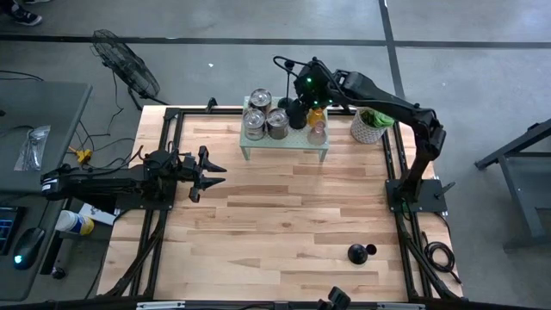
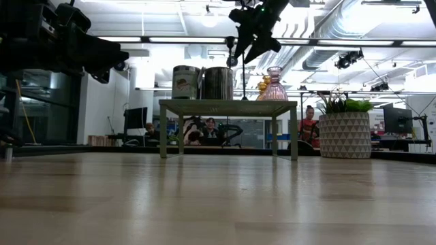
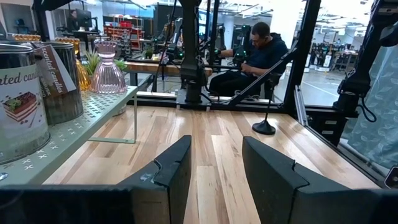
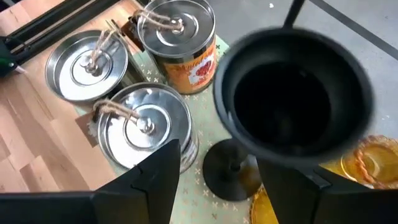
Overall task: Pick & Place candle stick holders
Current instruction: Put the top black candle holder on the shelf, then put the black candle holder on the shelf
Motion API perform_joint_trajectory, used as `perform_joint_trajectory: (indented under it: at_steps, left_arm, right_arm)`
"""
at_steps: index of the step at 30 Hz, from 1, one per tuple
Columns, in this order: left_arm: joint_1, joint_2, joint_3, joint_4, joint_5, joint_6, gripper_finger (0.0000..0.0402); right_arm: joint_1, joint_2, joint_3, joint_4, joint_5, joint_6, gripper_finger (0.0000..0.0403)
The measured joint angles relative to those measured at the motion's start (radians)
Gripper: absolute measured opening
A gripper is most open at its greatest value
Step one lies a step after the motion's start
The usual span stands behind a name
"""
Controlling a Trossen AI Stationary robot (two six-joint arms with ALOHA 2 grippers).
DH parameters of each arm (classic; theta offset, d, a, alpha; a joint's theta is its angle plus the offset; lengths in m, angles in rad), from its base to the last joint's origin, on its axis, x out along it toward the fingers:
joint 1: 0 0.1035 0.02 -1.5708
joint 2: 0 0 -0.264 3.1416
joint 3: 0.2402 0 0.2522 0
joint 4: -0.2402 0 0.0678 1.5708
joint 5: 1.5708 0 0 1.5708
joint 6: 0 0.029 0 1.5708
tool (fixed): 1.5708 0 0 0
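Observation:
A pale green perforated rack [image 1: 284,146] stands at the table's far side. On it are three silver lidded tins [image 4: 146,124], a pink glass holder [image 1: 317,132], an amber glass holder [image 4: 367,158] and two black slim-stemmed candle stick holders [image 4: 292,93]. The black holders stand upright on their round bases [image 4: 227,171]. My right gripper [image 4: 219,155] hovers open above the rack, slanting down, with a finger on either side of one black holder and touching nothing. My left gripper [image 1: 213,172] waits open and level at the table's left. A third black holder [image 1: 357,252] stands on the table near the front right.
A green plant in a white pot [image 1: 370,127] stands just right of the rack. The wooden tabletop [image 1: 284,215] between the rack and the near edge is bare. A black frame runs around the table. People sit in the room beyond the table.

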Motion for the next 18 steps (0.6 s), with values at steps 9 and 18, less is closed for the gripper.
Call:
perform_joint_trajectory:
  at_steps: [9, 18]
  left_arm:
    - [0.000, 0.000, 0.000, -0.006, -0.001, 0.000, 0.0138]
    - [0.000, 0.000, 0.000, -0.021, 0.036, -0.003, 0.0138]
  right_arm:
    - [0.001, -0.051, 0.000, -0.056, -0.006, -0.003, 0.0201]
    - [0.001, -0.102, 0.000, -0.231, -0.009, -0.003, 0.0201]
